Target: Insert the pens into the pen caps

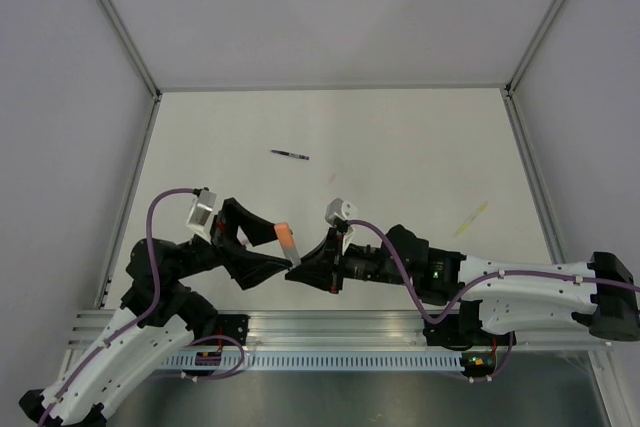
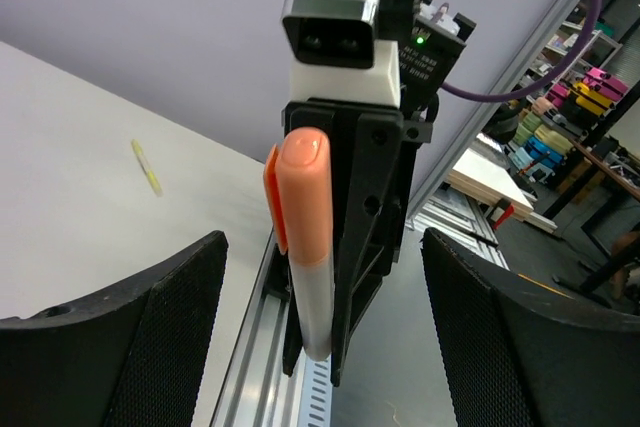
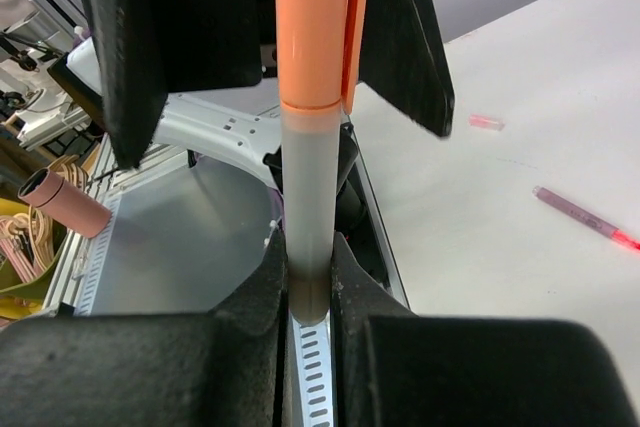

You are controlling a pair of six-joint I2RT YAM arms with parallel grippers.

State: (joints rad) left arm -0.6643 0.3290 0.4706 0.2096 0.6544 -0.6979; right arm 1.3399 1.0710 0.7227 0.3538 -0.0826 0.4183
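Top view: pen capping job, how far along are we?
Done: one pen wears its orange cap, which sits flush on the barrel. In hand: the right tool is shut on that pen's barrel. The left tool is open, with a finger on either side of it. Left: the dark pen and the pale yellow pen lie loose on the table. They are too small to tell whether they are capped.
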